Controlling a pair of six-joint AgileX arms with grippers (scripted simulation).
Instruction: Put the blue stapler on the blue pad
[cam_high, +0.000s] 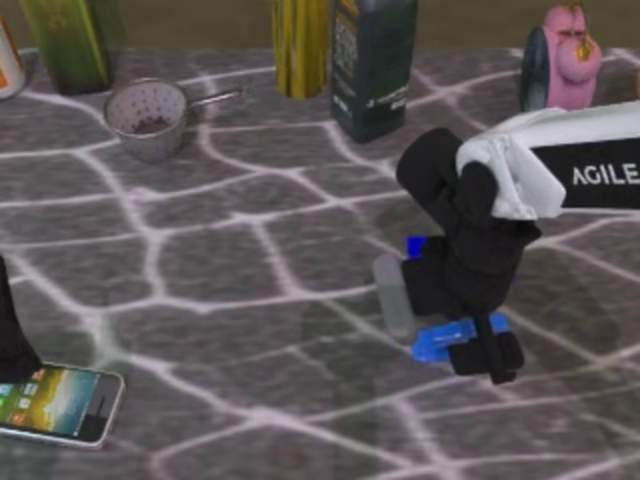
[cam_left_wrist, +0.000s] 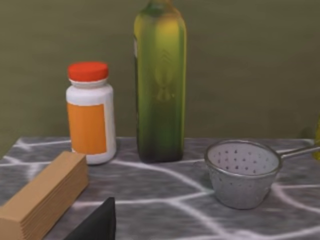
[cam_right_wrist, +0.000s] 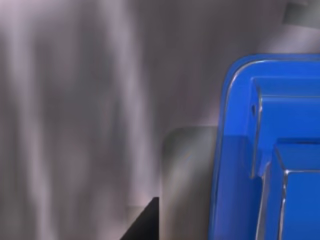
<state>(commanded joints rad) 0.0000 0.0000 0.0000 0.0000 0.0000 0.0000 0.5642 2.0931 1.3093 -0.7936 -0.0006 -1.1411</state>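
White capitals reading "AGILE", cut off by the picture's edge, stand on the black panel of the right arm (cam_high: 590, 175). The label on the dark bottle (cam_high: 372, 65) bears print too small to read.

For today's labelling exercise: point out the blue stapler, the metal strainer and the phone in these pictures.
blue stapler (cam_high: 436, 342): top view, on its blue end showing beside the right arm's wrist.
metal strainer (cam_left_wrist: 243, 173): left wrist view, on the perforated bowl's wall.
phone (cam_high: 62, 397): top view, on the lit screen.
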